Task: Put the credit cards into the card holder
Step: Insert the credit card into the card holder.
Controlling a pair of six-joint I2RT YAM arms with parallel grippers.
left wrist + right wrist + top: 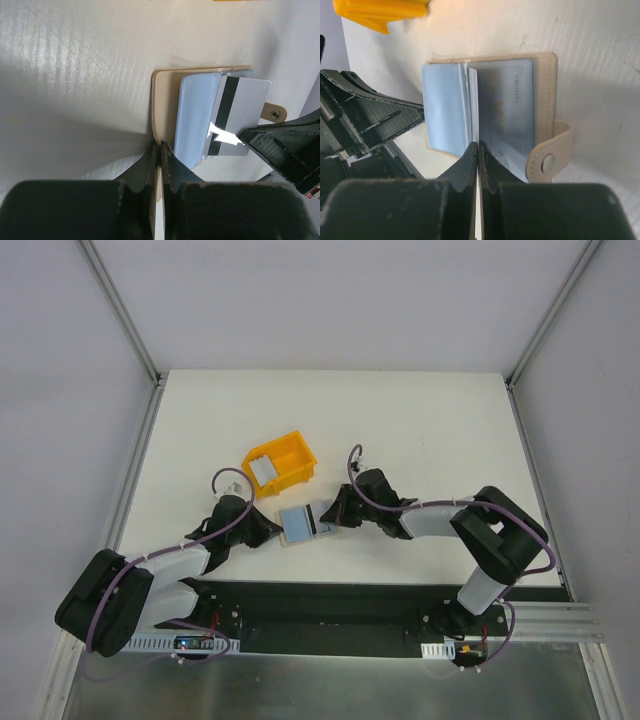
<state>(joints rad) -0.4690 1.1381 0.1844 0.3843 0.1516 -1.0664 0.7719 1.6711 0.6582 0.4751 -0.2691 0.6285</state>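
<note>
The beige card holder (pixel 300 523) lies open on the white table, with pale blue plastic sleeves (pixel 196 115) fanned up. My left gripper (pixel 161 146) is shut on the edge of the holder's beige cover (pixel 162 100). My right gripper (pixel 478 145) is shut on a silvery credit card (pixel 245 107) with a black stripe. That card is tilted and is partly slid in among the sleeves. The snap strap (pixel 547 162) sticks out to one side. A second card (pixel 262 471) lies in the yellow bin.
The yellow plastic bin (pixel 292 453) stands just behind the holder and shows in the right wrist view (pixel 380 12). The two grippers (pixel 272 530) (pixel 331 517) face each other closely across the holder. Grey walls enclose the table on the left, right and back.
</note>
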